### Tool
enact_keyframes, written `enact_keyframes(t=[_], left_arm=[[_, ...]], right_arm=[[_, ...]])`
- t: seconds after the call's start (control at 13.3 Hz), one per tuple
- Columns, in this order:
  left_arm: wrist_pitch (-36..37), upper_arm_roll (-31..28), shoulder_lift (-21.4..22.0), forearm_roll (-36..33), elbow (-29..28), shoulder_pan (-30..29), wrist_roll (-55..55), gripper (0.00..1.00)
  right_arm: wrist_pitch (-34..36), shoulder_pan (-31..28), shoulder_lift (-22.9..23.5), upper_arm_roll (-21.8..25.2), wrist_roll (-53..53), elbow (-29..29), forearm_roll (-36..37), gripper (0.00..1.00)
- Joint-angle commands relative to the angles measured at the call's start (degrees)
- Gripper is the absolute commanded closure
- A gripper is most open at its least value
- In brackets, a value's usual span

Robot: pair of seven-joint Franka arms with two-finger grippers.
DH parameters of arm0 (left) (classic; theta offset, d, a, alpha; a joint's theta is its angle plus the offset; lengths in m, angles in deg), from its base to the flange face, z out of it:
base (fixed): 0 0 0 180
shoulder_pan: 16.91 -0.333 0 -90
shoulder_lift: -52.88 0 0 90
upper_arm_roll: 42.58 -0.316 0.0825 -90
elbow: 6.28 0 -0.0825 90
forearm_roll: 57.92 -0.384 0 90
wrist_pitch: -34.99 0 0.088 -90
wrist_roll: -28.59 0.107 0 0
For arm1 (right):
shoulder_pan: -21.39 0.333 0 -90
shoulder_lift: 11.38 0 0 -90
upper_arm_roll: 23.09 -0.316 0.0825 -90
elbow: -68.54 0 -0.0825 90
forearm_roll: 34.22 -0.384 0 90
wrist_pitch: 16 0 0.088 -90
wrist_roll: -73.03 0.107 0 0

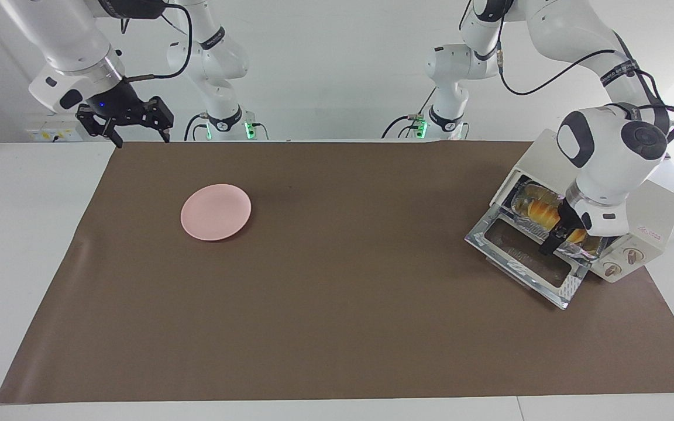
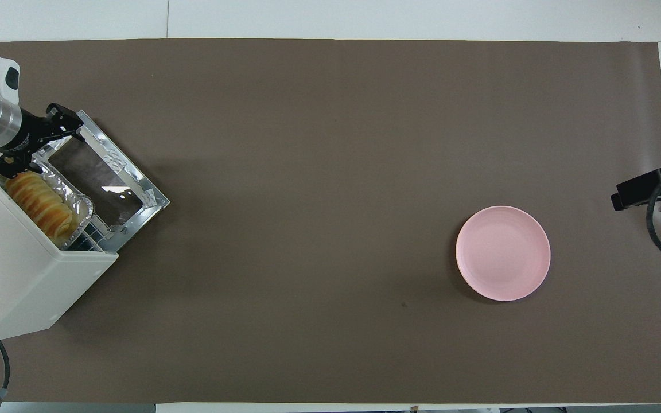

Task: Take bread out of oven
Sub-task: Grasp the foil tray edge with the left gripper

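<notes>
A boxy cream-white toaster oven (image 1: 653, 219) stands at the left arm's end of the brown-covered table (image 2: 330, 143), its silver-framed glass door (image 2: 113, 172) dropped open flat. Just inside the mouth, a shiny crinkled foil tray (image 2: 81, 202) sits on the wire rack and carries the bread (image 2: 41, 202), a small elongated golden-yellow loaf banded with orange-brown crosswise ridges. In the overhead view the loaf lies at about nine o'clock of the scene, slanting from ten o'clock down to four.

The left gripper (image 1: 554, 237) hangs at the oven mouth, over the tray's front lip beside the loaf; in the overhead view its dark fingers (image 2: 59, 115) look spread, with nothing between them. The step in hand appears to be closing in on the bread. Doing it well likely means lining the fingers across the loaf's short width, gripping the bread itself rather than the foil, squeezing gently since it looks soft, and drawing it out level and clear of the oven's upper edge.

A round pale-pink plate (image 2: 503, 253), at about four o'clock from the middle in the overhead view, lies toward the right arm's end, well apart from the oven. The right gripper (image 1: 127, 120) waits above the table's edge at that end, jaws wide and holding nothing.
</notes>
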Motion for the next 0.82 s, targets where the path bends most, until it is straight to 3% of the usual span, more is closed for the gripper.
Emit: enact_keyframes(t=[0.0,0.53,0.6,0.75], left_arm=[[-3.74,0.08,0.88,-1.28,-3.55,-0.53,-1.99,0.0],[-10.24,0.08,1.5,-1.28,-9.71,-1.68,-4.01,0.01],[-11.3,0.08,1.5,-1.28,-10.5,-2.11,-4.01,0.07],[-11.75,0.08,1.5,-1.28,-11.38,-2.38,-4.01,0.3]], right_arm=[[-0.22,-1.03,-1.11,-0.69,0.3,-1.35,-0.5,0.0],[-0.22,-1.03,-1.11,-0.69,0.3,-1.35,-0.5,0.0],[-0.22,-1.03,-1.11,-0.69,0.3,-1.35,-0.5,0.0],[-0.22,-1.03,-1.11,-0.69,0.3,-1.26,-0.5,0.0]])
